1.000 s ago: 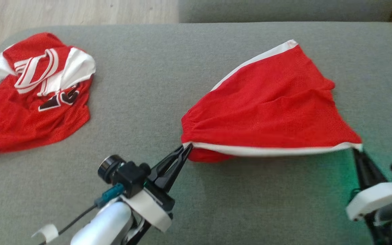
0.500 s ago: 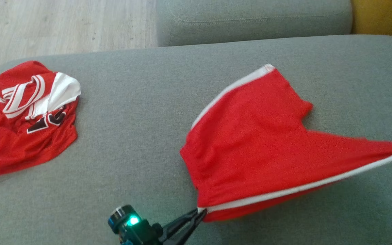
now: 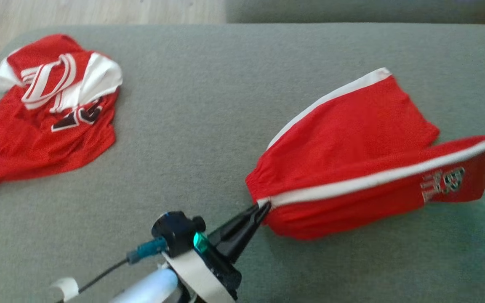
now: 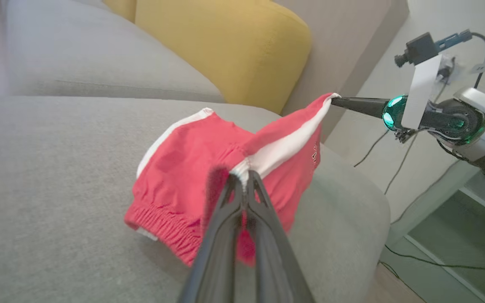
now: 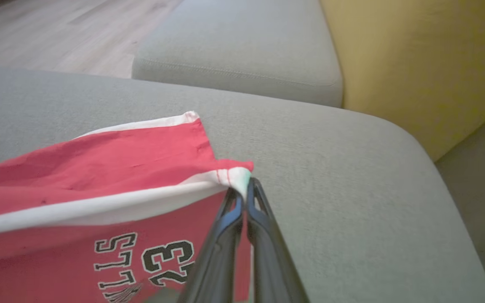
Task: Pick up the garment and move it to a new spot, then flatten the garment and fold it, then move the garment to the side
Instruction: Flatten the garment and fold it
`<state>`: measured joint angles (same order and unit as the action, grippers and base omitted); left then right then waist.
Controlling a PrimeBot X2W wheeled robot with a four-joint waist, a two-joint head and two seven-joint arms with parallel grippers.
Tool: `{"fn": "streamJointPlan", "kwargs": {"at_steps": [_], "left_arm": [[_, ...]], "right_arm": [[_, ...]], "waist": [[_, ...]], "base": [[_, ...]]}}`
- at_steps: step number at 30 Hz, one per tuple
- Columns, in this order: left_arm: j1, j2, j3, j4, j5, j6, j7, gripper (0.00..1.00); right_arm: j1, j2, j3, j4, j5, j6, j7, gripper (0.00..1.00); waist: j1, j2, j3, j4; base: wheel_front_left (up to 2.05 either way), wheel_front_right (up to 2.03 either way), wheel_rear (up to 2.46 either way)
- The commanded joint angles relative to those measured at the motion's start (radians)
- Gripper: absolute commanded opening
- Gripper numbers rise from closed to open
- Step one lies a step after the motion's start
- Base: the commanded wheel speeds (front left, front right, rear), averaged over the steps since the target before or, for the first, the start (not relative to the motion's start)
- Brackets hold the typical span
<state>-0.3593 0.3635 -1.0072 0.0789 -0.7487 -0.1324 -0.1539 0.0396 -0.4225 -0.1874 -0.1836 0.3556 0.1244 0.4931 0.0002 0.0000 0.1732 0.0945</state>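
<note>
The left gripper [image 3: 262, 207], at the head view's lower middle, is clamped on one end of the white-trimmed edge of the red shorts [image 3: 352, 143]; the right gripper [image 5: 246, 185], at that view's right border, is clamped on the other. That edge is stretched left to right between them, and the body is trailed onto the grey cushion [image 3: 209, 97] toward the upper right.

We see the red shorts [image 3: 352, 139], with white stripes and a printed 23, at the right side; their near edge is lifted and stretched, the far part lies flat.
</note>
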Motion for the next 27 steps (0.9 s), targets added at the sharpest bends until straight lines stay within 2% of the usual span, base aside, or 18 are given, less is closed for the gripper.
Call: {"fn": "streamJointPlan", "kwargs": {"at_steps": [1, 4, 11, 17, 21, 22, 23, 24, 25, 26, 27], "left_arm": [[-0.042, 0.006, 0.021, -0.011, -0.020, 0.002, -0.021, 0.00], [-0.104, -0.009, -0.014, 0.021, -0.074, 0.002, -0.052, 0.00], [-0.209, -0.047, -0.059, 0.073, -0.161, 0.002, -0.088, 0.00], [-0.290, -0.060, -0.088, 0.131, -0.198, 0.002, -0.104, 0.00], [-0.309, -0.067, -0.095, 0.162, -0.213, 0.002, -0.107, 0.00], [-0.310, -0.069, -0.092, 0.166, -0.214, 0.002, -0.107, 0.00], [-0.309, -0.071, -0.085, 0.170, -0.212, 0.002, -0.107, 0.08], [-0.306, -0.073, -0.076, 0.177, -0.205, 0.002, -0.107, 0.38], [-0.300, -0.075, -0.068, 0.181, -0.199, 0.002, -0.107, 0.93], [-0.292, -0.079, -0.055, 0.183, -0.194, 0.002, -0.108, 1.00], [-0.280, -0.083, -0.037, 0.185, -0.189, 0.002, -0.108, 1.00]], "right_arm": [[-0.052, -0.054, 0.027, -0.010, 0.018, 0.006, 0.015, 0.00], [-0.159, -0.110, 0.081, 0.062, 0.039, 0.006, 0.046, 0.00], [-0.309, -0.178, 0.149, 0.155, 0.063, 0.006, 0.060, 0.00], [-0.445, -0.198, 0.227, 0.255, 0.084, 0.006, 0.066, 0.00], [-0.514, -0.185, 0.274, 0.322, 0.089, 0.006, 0.035, 0.00], [-0.528, -0.179, 0.283, 0.338, 0.090, 0.006, 0.019, 0.20], [-0.541, -0.172, 0.294, 0.350, 0.093, 0.006, -0.002, 0.56], [-0.552, -0.164, 0.301, 0.367, 0.096, 0.006, -0.025, 1.00], [-0.558, -0.159, 0.310, 0.383, 0.099, 0.006, -0.045, 1.00], [-0.560, -0.156, 0.321, 0.395, 0.105, 0.006, -0.065, 1.00], [-0.557, -0.155, 0.328, 0.407, 0.116, 0.006, -0.087, 1.00]], "waist": [[-0.0002, 0.0000, 0.030, 0.028], [-0.0002, 0.0000, 0.072, 0.065], [-0.0002, 0.0000, 0.128, 0.110], [-0.0002, 0.0000, 0.170, 0.126], [-0.0002, 0.0000, 0.185, 0.129], [-0.0002, 0.0000, 0.187, 0.129], [-0.0002, 0.0000, 0.189, 0.129], [-0.0002, 0.0000, 0.189, 0.129], [-0.0002, 0.0000, 0.189, 0.128], [-0.0002, 0.0000, 0.188, 0.128], [-0.0002, 0.0000, 0.185, 0.127]], "base": [[0.00, 0.00, 0.00], [0.00, 0.00, 0.00], [0.00, 0.00, 0.00], [0.00, 0.00, 0.00], [0.00, 0.00, 0.00], [0.00, 0.00, 0.00], [0.00, 0.00, 0.00], [0.00, 0.00, 0.00], [0.00, 0.00, 0.00], [0.00, 0.00, 0.00], [0.00, 0.00, 0.00]]}}
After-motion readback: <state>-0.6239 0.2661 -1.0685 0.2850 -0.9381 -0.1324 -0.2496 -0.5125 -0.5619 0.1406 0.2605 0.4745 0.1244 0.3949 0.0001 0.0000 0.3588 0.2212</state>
